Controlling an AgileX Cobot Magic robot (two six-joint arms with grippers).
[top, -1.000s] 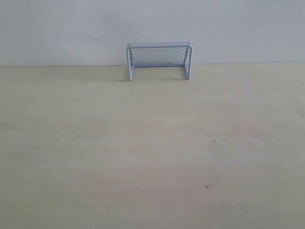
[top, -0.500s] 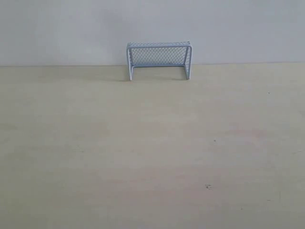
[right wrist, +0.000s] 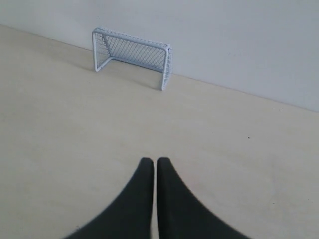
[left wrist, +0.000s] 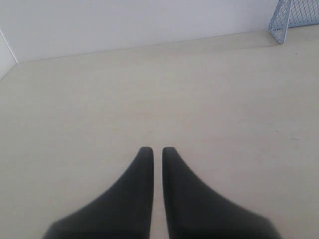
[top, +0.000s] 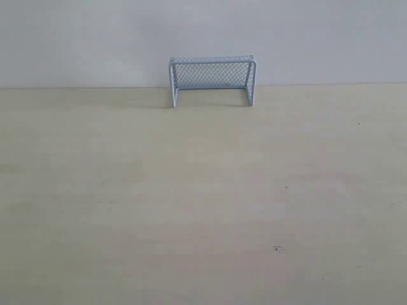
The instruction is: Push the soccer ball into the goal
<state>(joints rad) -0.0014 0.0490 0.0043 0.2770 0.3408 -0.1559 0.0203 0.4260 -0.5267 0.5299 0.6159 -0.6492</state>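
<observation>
The goal (top: 212, 79), a small pale grey-white frame with mesh netting, stands at the far edge of the table against the wall. It also shows whole in the right wrist view as the goal (right wrist: 132, 55), and only its corner post shows in the left wrist view as the goal (left wrist: 291, 17). No soccer ball shows in any view. My left gripper (left wrist: 153, 150) is shut with nothing between its dark fingers, over bare table. My right gripper (right wrist: 151, 161) is shut too, empty, well short of the goal's mouth. Neither gripper appears in the exterior view.
The pale wooden tabletop (top: 203, 203) runs back to a white wall (top: 95, 38). A small dark speck (top: 278, 248) marks the table at the front right.
</observation>
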